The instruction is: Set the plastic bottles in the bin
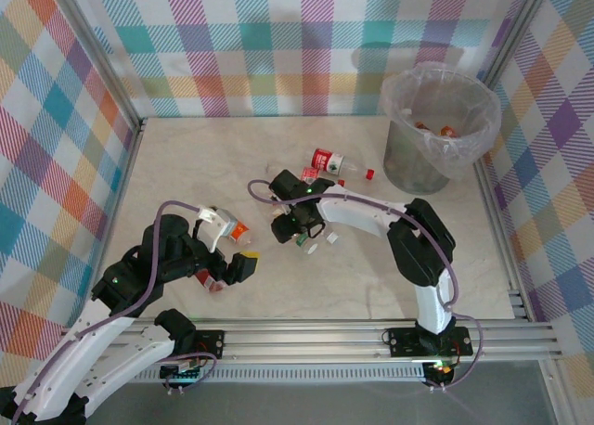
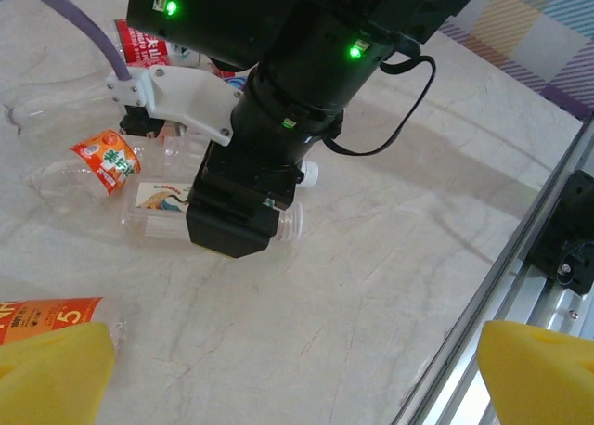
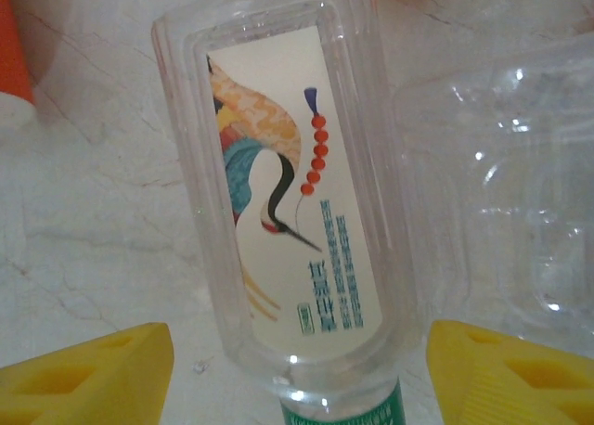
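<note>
Crane-label bottle [image 3: 278, 212]: clear, green band at one end, lying on the desk [image 1: 186, 156] between the right hand's fingers.
Right hand [image 3: 299, 374]: part-spread, yellow fingers [image 3: 93, 374] flanking the bottle, a sliver of desk showing either side; not clamped.
Left hand [image 2: 297, 365]: spread wide, empty, just beside an orange-label bottle [image 2: 46, 315].
Bin [image 1: 483, 119]: far right corner, red-labelled bottles inside.

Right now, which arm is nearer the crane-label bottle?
Right. The right arm has its jaws on either side of the bottle, directly over it. The left arm is apart at the near left, jaws open beside an orange-label bottle.
</note>
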